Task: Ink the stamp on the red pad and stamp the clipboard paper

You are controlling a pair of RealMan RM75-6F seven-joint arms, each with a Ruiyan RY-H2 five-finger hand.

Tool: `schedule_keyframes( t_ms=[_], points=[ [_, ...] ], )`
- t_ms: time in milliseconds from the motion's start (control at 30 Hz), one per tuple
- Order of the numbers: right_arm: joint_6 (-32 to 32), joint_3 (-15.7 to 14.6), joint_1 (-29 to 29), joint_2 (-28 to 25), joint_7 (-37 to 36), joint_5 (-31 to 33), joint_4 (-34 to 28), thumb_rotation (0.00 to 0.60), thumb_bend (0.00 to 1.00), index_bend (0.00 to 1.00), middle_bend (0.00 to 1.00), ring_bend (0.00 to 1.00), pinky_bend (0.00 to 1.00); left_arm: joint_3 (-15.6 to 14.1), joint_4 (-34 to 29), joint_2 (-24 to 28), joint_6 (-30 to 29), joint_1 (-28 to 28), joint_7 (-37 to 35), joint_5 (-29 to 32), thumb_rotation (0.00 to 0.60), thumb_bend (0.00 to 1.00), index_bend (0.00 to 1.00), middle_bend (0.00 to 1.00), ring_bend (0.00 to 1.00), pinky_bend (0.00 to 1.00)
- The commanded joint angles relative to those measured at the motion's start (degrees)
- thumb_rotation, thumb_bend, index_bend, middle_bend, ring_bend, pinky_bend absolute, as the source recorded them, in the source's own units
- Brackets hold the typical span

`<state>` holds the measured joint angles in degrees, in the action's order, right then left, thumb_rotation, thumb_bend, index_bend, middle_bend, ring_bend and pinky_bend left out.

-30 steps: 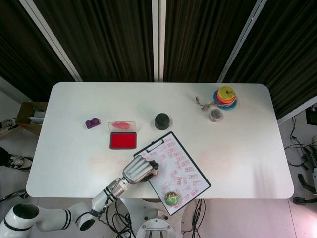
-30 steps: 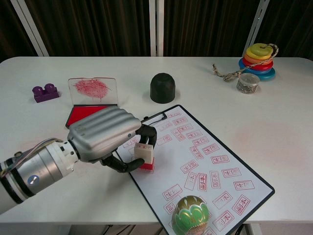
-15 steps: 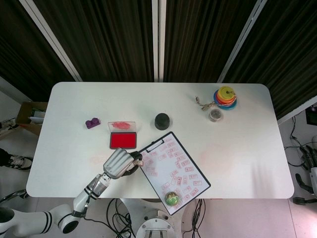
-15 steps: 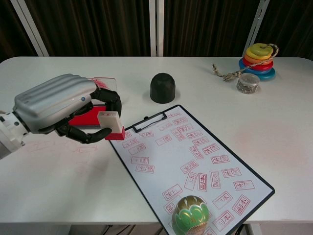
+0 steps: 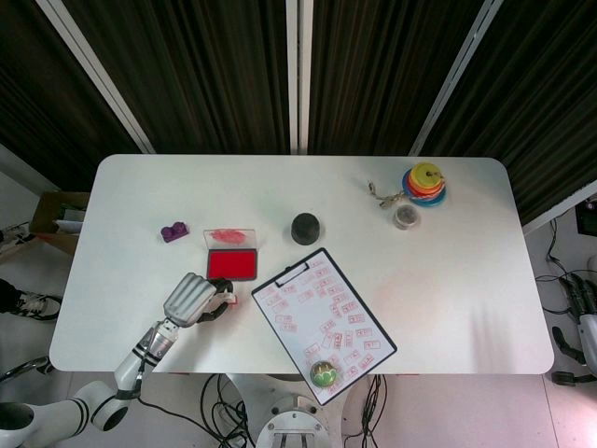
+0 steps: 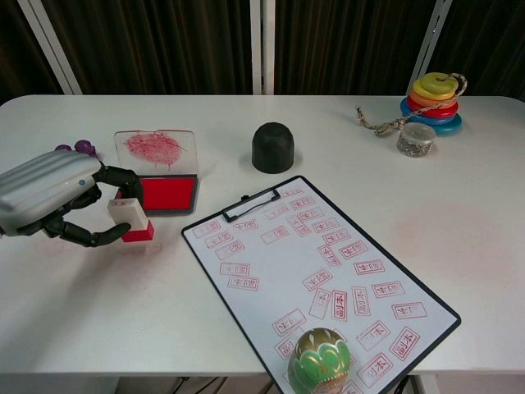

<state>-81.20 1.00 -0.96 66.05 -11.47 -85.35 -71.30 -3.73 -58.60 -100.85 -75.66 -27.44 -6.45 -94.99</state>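
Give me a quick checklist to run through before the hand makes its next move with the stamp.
1. Stamp held: ok, the left hand grips it by its pale upper part, red base down.
2. Red pad reachable: ok, its lid stands open and the ink surface is bare, just right of the stamp.
3. Stamp on the pad: not ok, it sits on or just above the table beside the pad.
4. Clipboard paper free: ok, nothing covers its upper part; a green and gold ball sits at the near end.
5. Right hand out of the way: ok, it hangs off the table's edge.
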Motion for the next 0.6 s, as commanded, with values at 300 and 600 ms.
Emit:
schedule_keyframes(
  t_ms=[300, 600],
  points=[
    [0.2, -0.1, -0.1, 0.1, 0.7, 0.0, -0.5, 0.600, 0.32, 0.00, 0.00, 0.00, 0.00, -0.2, 7.4, -3.3, -1.8, 1.5, -3.8, -0.3, 0.600, 0.43, 0.59, 0.59, 0.97, 1.00],
    [0.2, -0.2, 0.0, -0.4, 1.5, 0.2, -1.5, 0.600, 0.32, 0.00, 0.00, 0.00, 0.00, -0.7, 11.3, -5.2, -3.0, 1.8, -4.5, -1.5, 0.600, 0.43, 0.55, 0.57, 0.97, 1.00]
  ],
)
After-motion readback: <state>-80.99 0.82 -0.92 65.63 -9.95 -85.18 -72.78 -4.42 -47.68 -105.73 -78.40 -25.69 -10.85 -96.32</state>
